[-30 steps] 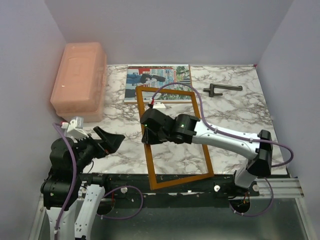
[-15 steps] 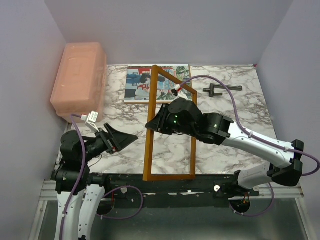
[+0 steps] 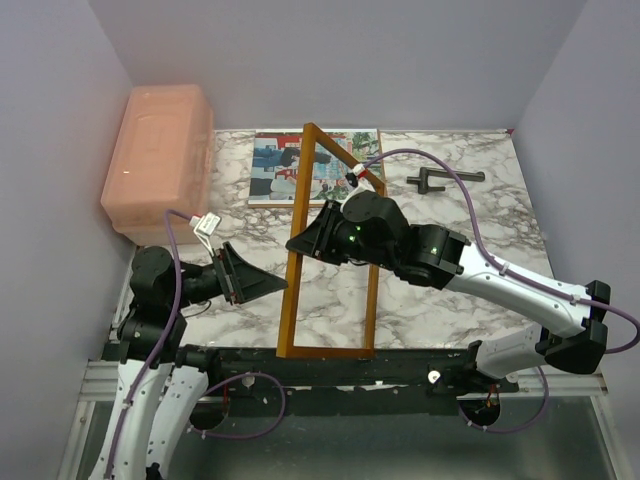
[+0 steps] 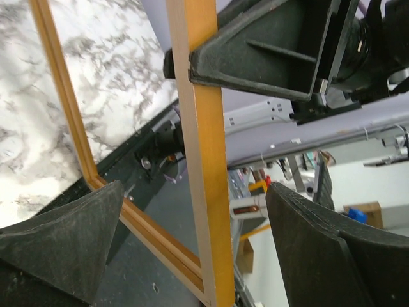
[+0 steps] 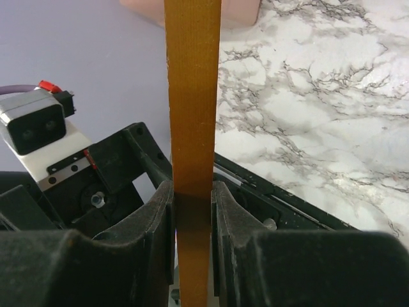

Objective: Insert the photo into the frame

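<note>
Frame: the frame (image 3: 290,300) is raised and tilted at the centre of the top view; its upper corner crosses in front of the photo; its lower end sits at the near edge of the table (image 3: 450,230), though contact there is hard to judge.
Photo: the photo (image 3: 275,170) lies flat at the upper middle of the top view, by the back wall; it is outside the frame, face up.
Right hand: the right gripper (image 3: 302,243) is clamped narrow on the frame's left long rail, about halfway along it; in the right wrist view both fingers (image 5: 156,217) press the sides of the orange rail (image 5: 192,96), which runs straight up the picture's centre.
Left hand: the left gripper (image 3: 265,283) is at lower left of the top view, jaws spread wide, holding nothing, its tips just beside the same rail; in the left wrist view the rail (image 4: 208,192) stands between the dark fingers (image 4: 64,236) without touching either.
Box: a pink lidded box (image 3: 160,160) stands at upper left, against the left wall.
Tool: a dark handle-shaped piece (image 3: 445,180) lies at upper right, well apart from the frame.
</note>
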